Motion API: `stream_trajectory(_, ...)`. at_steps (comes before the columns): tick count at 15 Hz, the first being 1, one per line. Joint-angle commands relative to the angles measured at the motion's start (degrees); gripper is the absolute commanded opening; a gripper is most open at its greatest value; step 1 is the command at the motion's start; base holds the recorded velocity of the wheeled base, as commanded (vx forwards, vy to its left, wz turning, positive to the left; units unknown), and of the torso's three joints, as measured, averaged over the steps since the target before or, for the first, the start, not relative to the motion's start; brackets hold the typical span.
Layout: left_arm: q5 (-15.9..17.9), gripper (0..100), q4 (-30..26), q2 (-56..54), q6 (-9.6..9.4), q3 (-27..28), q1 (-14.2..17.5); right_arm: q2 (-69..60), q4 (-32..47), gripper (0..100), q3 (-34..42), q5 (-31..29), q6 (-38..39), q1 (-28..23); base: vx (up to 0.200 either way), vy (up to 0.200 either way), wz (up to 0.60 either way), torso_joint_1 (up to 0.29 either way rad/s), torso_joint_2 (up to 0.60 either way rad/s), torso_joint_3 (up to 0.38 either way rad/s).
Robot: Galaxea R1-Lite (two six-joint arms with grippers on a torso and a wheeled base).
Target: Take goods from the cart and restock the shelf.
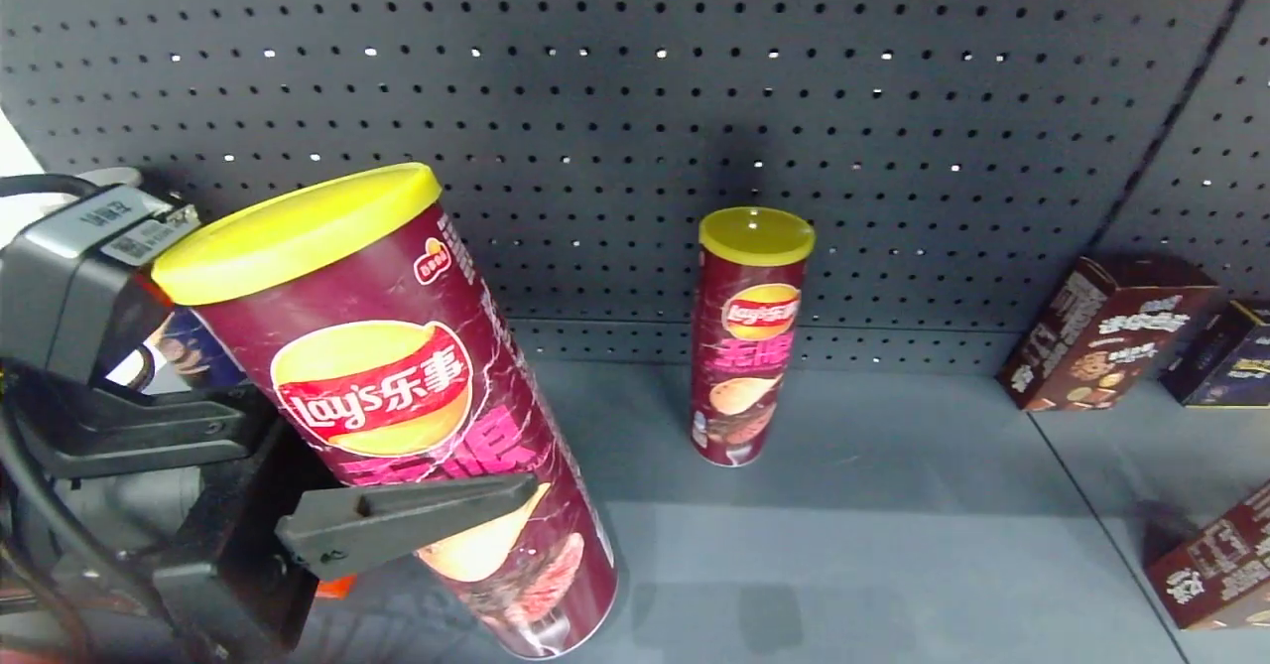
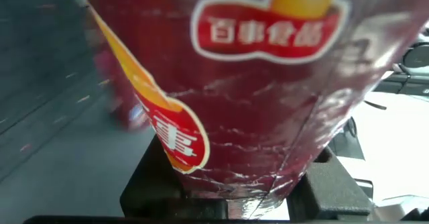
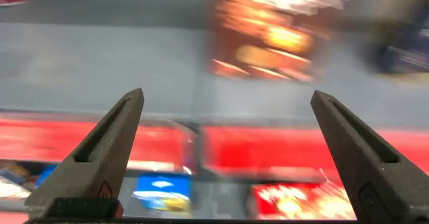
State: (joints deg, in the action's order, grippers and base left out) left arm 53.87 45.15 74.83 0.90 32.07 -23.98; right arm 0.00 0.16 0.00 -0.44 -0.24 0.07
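Grey pegboard (image 1: 695,98) backed the shelf (image 1: 893,505). The left gripper (image 1: 437,515) was clamped on a tilted chip can (image 1: 397,396) at the shelf's left end, with its far finger hidden behind the can. The right gripper (image 3: 226,95) was spread wide and held nothing. Two cans were present: the second can (image 1: 749,336) stood upright near the pegboard. Three boxes (image 1: 1106,332) lay at right, two cut off at the edge.

Premises: retail shop. A dark pegboard back panel (image 1: 635,98) backs a grey shelf deck (image 1: 873,545) stocked with packaged snacks: a chip can (image 1: 397,277) at 8 o'clock, its twin (image 1: 749,336) near centre, and snack boxes (image 1: 1106,332) at 3 o'clock. A red shelf-edge strip (image 3: 281,147) fronts further packaged stock below.
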Motion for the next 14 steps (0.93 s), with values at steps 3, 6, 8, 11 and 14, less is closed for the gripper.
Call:
stream_trajectory(3,0.0,0,0.0,0.1,-0.02,-0.1,0.2,0.1,0.0,100,0.0,0.0,0.0,0.0,0.0,0.0,0.0,0.0,0.0,0.0)
stream_trajectory(6,-0.1,0,0.0,0.1,0.06,-0.1,0.3,0.1,0.0,100,0.0,0.0,0.0,0.0,0.0,0.0,0.0,0.0,0.0,0.0)
stream_trajectory(8,-0.1,0,0.0,0.1,0.06,-0.2,0.4,0.1,0.0,100,0.0,0.0,0.0,0.0,0.0,0.0,0.0,0.0,0.0,0.0)
stream_trajectory(11,-0.1,0,0.0,0.1,-0.11,-0.3,1.6,0.0,0.0,100,0.0,0.0,0.1,0.0,0.0,0.0,0.0,0.0,0.0,0.0)
stream_trajectory(14,-0.1,0,0.0,0.1,-0.11,-0.4,2.5,0.1,0.0,100,0.0,0.0,0.0,0.0,0.0,0.0,0.0,0.0,0.0,0.0)
